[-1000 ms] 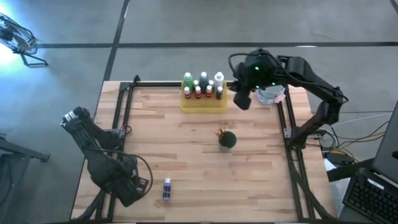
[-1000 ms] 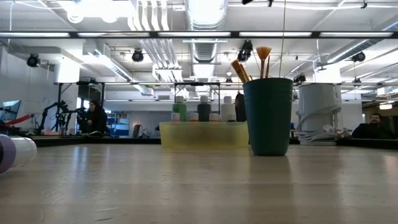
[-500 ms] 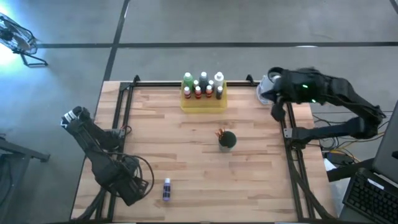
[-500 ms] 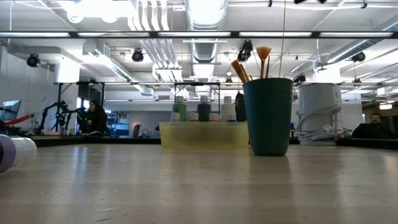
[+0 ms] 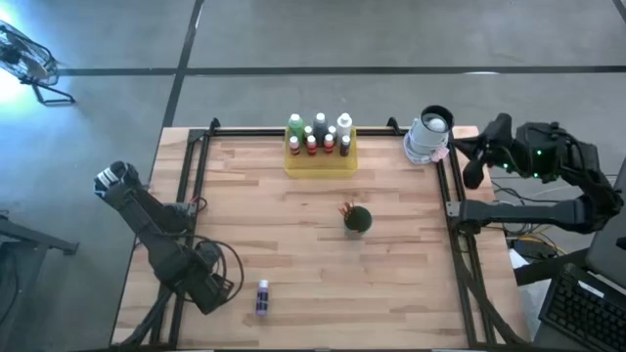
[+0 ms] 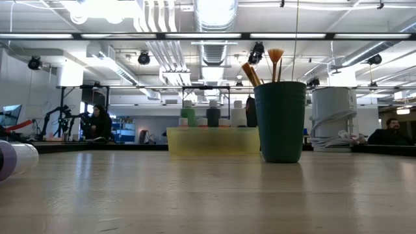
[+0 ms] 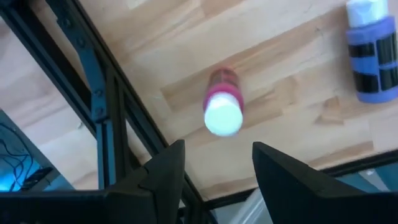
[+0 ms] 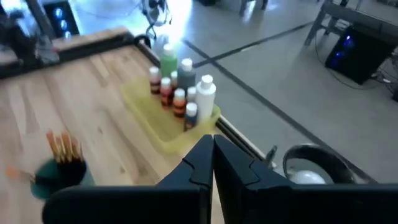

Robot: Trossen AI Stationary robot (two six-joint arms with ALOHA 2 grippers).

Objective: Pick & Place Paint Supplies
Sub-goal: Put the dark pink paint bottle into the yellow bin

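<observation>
My left gripper (image 7: 217, 149) (image 5: 213, 291) hangs open over the table's near left corner, pointing down. Below it, between its fingers but clear of them, stands a red paint bottle (image 7: 222, 107) with a white cap; the high view hides it under the arm. A purple bottle (image 5: 262, 298) (image 7: 373, 59) lies on its side just to the right. The yellow tray (image 5: 320, 161) at the far edge holds several upright bottles (image 5: 319, 133). Brushes (image 5: 345, 209) stick out of the dark green cup (image 5: 359, 220). My right gripper (image 5: 470, 174) (image 8: 211, 149) is shut and empty, over the table's far right corner.
A white round thing (image 5: 428, 137) sits at the far right corner beside the black frame rail (image 5: 448, 186). Black rails (image 5: 186, 196) also run along the left side. Bare wood lies between the cup, the tray and the purple bottle.
My right gripper has drawn back from beside the tray toward the table's right edge and now hangs just inside it. My left gripper has sunk a little over the near left corner. The bottles, tray and cup have not moved.
</observation>
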